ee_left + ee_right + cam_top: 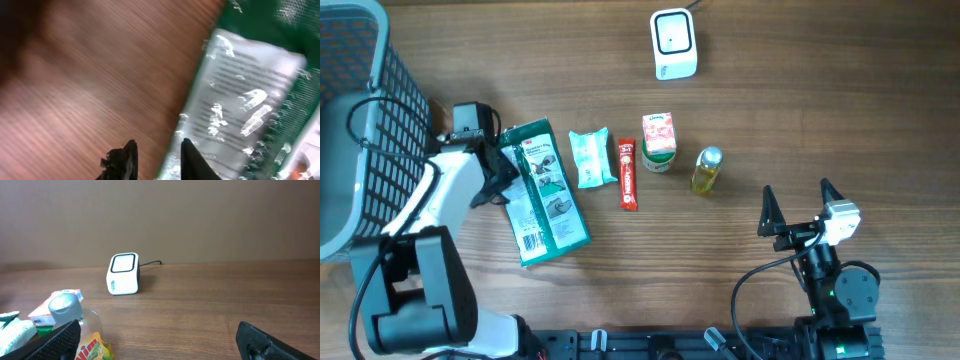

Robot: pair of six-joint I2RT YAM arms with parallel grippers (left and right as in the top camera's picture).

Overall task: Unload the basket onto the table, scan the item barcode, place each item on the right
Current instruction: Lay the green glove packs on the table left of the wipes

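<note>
Lying against left end effector (158, 152) — green packet (245, 105).

We find the left wrist view blurred throughout: the print on the green packet (250, 100) cannot be read, and the packet runs off the top, right and bottom edges. Of the left gripper (158, 152) only two dark tips show at the bottom edge, and we cannot tell whether they nip the packet's border. In the overhead view the basket (405, 95) is cut by the left and top edges, and the packet's print is too small to read. In the right wrist view the right gripper (157, 335) shows only its finger ends, cut by the bottom edge, as is the bottle (90, 340). A pale packet (11, 330) is cut by the left edge.
</note>
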